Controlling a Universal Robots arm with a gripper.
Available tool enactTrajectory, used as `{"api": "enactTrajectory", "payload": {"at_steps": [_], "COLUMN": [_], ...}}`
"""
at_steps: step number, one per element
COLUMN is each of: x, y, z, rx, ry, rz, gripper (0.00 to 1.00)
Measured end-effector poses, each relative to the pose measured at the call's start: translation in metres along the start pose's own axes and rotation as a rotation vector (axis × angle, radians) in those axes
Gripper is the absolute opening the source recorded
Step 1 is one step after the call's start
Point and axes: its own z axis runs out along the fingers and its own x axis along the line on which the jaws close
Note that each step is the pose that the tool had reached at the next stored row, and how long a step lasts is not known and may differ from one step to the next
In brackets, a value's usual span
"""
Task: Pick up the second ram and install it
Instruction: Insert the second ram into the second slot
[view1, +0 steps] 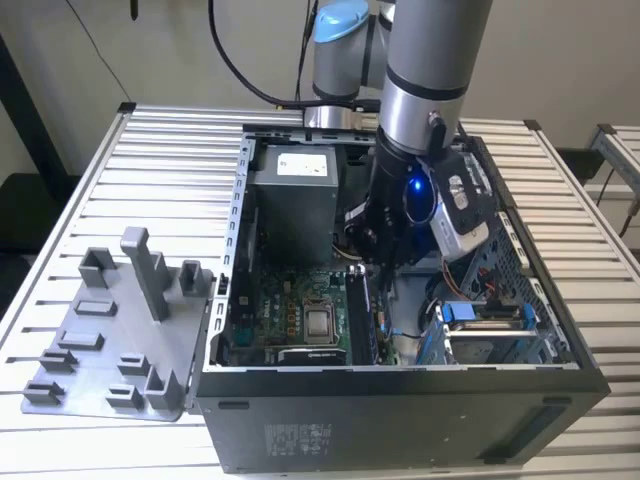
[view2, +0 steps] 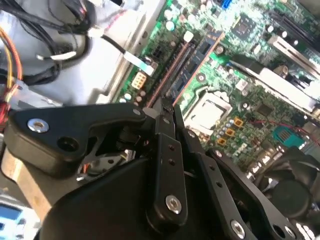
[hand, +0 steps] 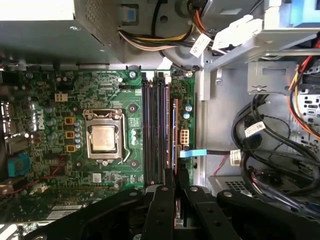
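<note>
End effector (hand: 175, 187) sits inside the open computer case (view1: 400, 400), its black fingers (hand: 162, 210) closed on the second ram (hand: 175, 135), a thin dark stick held edge-on, in line with the memory slots (hand: 155, 130).

Exterior view, left to right: grey plastic fixture (view1: 120, 340) with upright posts at 9 o'clock on the ribbed metal surface (view1: 180, 150); green motherboard (view1: 290, 310) with its square metallic CPU socket (view1: 320, 325) near centre; the end effector at about 1 o'clock of the socket; loose cables (view1: 470, 310) and a blue part at 3 o'clock.

The stick is not yet seated; it is still held above the slots, and the slot nearest the case wall already has a stick in it. Judged good practice: keep the stick vertical and parallel to the slot, press evenly, avoid side load.

Slots are long, narrow, dark plastic; the board is matte and densely studded; the fingers are smooth black metal with screws.
</note>
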Motion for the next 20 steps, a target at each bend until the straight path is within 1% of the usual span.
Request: {"api": "enactTrajectory", "payload": {"at_steps": [7, 17, 20], "x": [0.0015, 0.0151, 0.0170], "y": [0.0004, 0.0021, 0.0027], "z": [0.0122, 0.0301, 0.0353], "rx": [0.0005, 0.0004, 0.0005], "ry": [0.0005, 0.0004, 0.0006], "rz": [0.000, 0.000, 0.000], "gripper": [0.14, 0.14, 0.14]}}
